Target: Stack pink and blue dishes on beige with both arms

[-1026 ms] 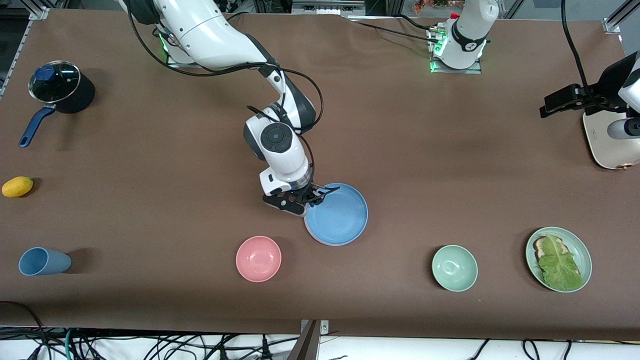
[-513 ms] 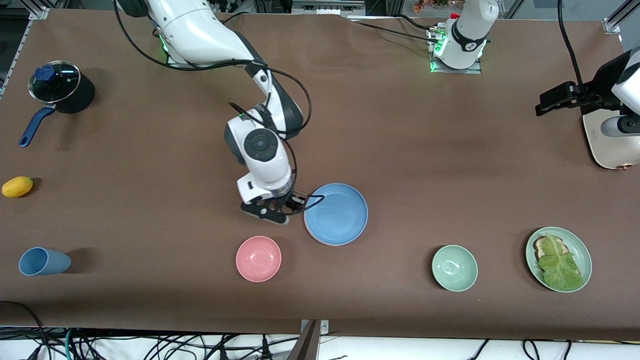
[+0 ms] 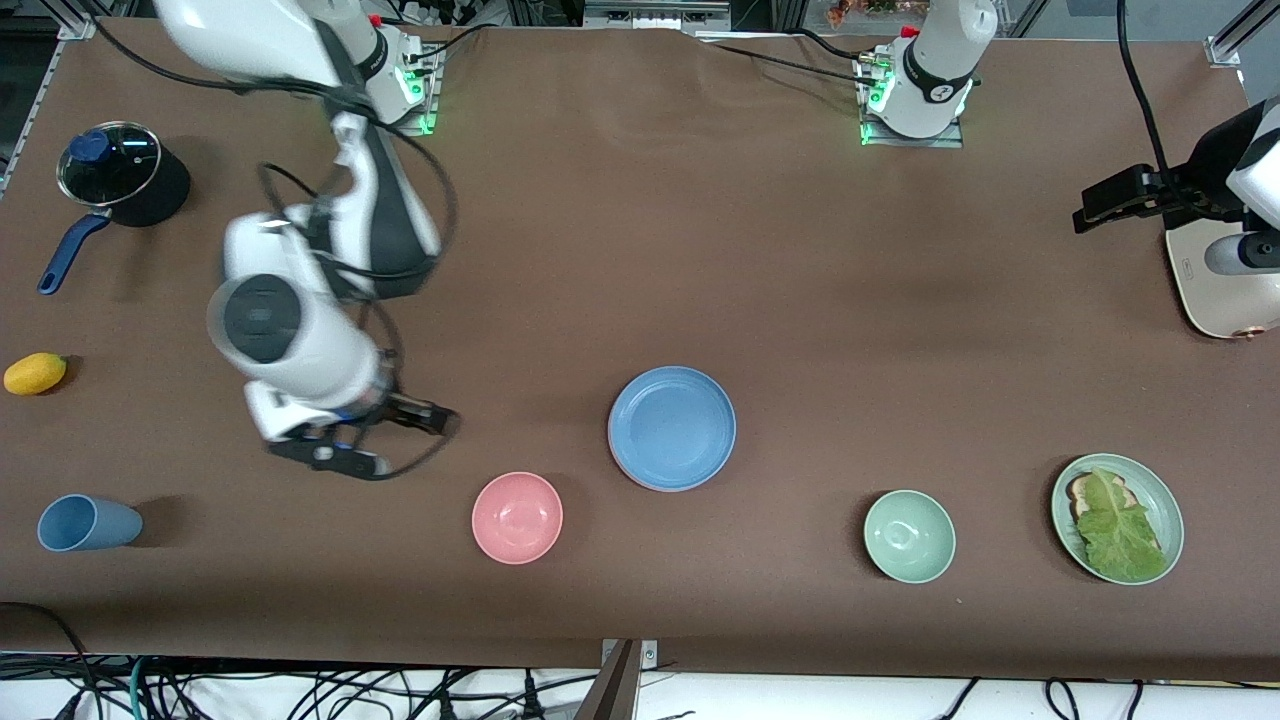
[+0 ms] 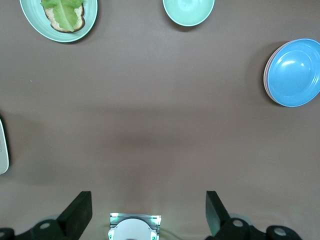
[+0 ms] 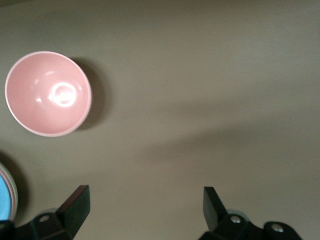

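The sky blue plate (image 3: 672, 428) lies flat mid-table on top of a stack; the left wrist view shows it too (image 4: 295, 71). A thin pink plate rim (image 4: 265, 79) peeks out under it. The beige plate is hidden. My right gripper (image 3: 392, 442) is open and holds nothing, high over bare table well off the stack toward the right arm's end; its fingers frame only tabletop (image 5: 145, 210). My left gripper (image 3: 1105, 200) waits high over the left arm's end, open and holding nothing (image 4: 145, 212).
A pink bowl (image 3: 517, 517) sits nearer the front camera than the stack. A pale green bowl (image 3: 909, 536) and a green plate with lettuce (image 3: 1117, 518) lie toward the left arm's end. A blue cup (image 3: 85, 523), a lemon (image 3: 35, 373) and a lidded pot (image 3: 122, 180) are at the right arm's end.
My right gripper has left the blue plate's rim and swung toward the right arm's end of the table. The blue plate stays where it was. The left arm has barely moved.
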{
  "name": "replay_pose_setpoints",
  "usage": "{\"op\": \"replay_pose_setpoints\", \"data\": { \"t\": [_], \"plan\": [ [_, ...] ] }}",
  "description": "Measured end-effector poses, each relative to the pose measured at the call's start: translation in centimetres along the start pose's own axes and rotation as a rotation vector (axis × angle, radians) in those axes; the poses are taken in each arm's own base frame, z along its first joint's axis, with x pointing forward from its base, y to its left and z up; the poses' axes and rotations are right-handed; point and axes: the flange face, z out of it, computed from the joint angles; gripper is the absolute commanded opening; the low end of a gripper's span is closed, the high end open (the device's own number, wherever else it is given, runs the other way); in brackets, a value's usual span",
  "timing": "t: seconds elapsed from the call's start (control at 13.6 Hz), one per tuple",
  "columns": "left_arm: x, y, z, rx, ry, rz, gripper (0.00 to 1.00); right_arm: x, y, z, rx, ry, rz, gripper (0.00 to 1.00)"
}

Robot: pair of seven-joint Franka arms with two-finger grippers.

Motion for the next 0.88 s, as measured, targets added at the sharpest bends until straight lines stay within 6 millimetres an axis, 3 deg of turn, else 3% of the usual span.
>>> {"op": "replay_pose_setpoints", "data": {
  "t": [0.15, 0.29, 0.59, 0.73, 0.88],
  "plan": [
    [0.2, -0.2, 0.3, 0.005, -0.004, -0.004, 1.00, -0.2, 4.3, -3.8, 0.005, -0.043, -0.032, 1.00],
    [0.4, -0.1, 0.5, 0.006, -0.008, -0.003, 1.00, -1.2, 6.9, -7.2, 0.022, -0.049, -0.053, 1.00],
    [1.5, 0.2, 0.9, 0.004, 0.021, 0.000, 1.00, -4.3, 13.3, -11.3, 0.079, -0.061, -0.109, 1.00],
    [1.9, 0.3, 1.3, 0.004, 0.022, -0.001, 1.00, -6.4, 15.4, -13.1, 0.063, -0.051, -0.132, 1.00],
    [2.0, 0.5, 1.3, 0.003, 0.028, 0.003, 1.00, -8.4, 15.6, -14.5, 0.048, -0.043, -0.157, 1.00]
  ]
}}
